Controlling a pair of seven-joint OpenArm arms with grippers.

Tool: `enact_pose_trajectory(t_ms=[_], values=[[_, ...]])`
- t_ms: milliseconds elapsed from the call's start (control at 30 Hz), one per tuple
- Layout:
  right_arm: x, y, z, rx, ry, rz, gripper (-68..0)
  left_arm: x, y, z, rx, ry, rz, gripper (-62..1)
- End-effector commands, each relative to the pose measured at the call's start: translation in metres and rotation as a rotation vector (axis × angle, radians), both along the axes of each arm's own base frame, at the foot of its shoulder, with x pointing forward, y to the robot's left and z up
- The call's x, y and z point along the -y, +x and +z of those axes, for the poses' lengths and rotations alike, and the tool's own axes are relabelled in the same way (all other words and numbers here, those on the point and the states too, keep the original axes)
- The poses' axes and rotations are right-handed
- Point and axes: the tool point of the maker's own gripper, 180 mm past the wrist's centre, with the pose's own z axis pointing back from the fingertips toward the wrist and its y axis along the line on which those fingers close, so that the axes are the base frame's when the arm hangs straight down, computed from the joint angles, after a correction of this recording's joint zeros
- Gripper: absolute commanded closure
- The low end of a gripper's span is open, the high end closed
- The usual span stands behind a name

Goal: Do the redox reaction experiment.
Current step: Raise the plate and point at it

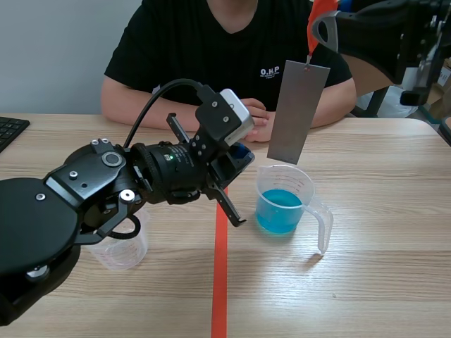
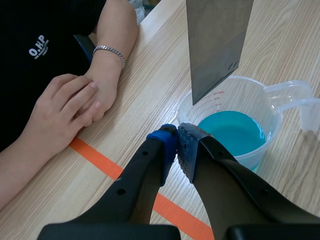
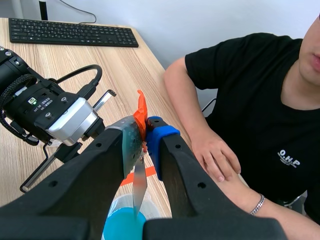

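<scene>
Pinching an orange-red tab (image 3: 141,107) between its pads, the right gripper (image 3: 144,135) is holding a grey metal sheet (image 1: 299,113) that is hanging upright from the tab, directly over a clear plastic measuring cup (image 1: 318,220). The sheet's lower edge is sitting just above the cup's rim and is not touching the blue liquid (image 2: 231,131) inside (the cup is more than half full). The left gripper (image 2: 175,145) is resting with its fingers pressed together on nothing, its blue pads lying just beside the cup's near wall. Under the left arm, a second clear cup (image 1: 125,246) is standing on the wooden table (image 1: 380,282), beside the orange tape line (image 1: 220,282). Across the table a person in a black T-shirt is sitting with hands (image 2: 75,107) folded, a silver bracelet (image 2: 107,50) showing on one wrist. A black keyboard (image 3: 70,32) is lying at the table's far side.
</scene>
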Motion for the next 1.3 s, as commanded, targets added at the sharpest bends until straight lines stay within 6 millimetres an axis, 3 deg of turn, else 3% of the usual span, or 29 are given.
enact_pose_trajectory(t_ms=[0,400,567,700,967,1100,1267], values=[[0.003,0.0,0.016,0.041,0.016,0.004,-1.7,0.004,0.004,0.013,0.025,-0.033,-0.001,-4.6],[0.003,0.0,0.016,0.041,0.016,0.004,-1.7,0.002,0.004,0.013,0.029,-0.031,-0.001,-4.6],[0.003,0.0,0.016,0.041,0.016,0.004,-1.7,-0.013,-0.008,0.0,0.01,0.008,0.001,-4.6],[0.003,0.0,0.016,0.041,0.016,0.004,-1.7,-0.033,-0.026,0.0,0.005,0.016,0.013,-4.6],[0.003,0.0,0.016,0.041,0.016,0.004,-1.7,-0.083,-0.075,0.019,-0.02,0.006,0.045,-4.6],[0.003,0.0,0.016,0.041,0.015,0.004,-1.7,-0.116,-0.094,0.024,-0.053,0.011,0.132,-4.6],[0.003,0.0,0.016,0.041,0.015,0.004,-1.7,-0.159,-0.118,0.014,-0.109,0.046,0.26,-4.6]])
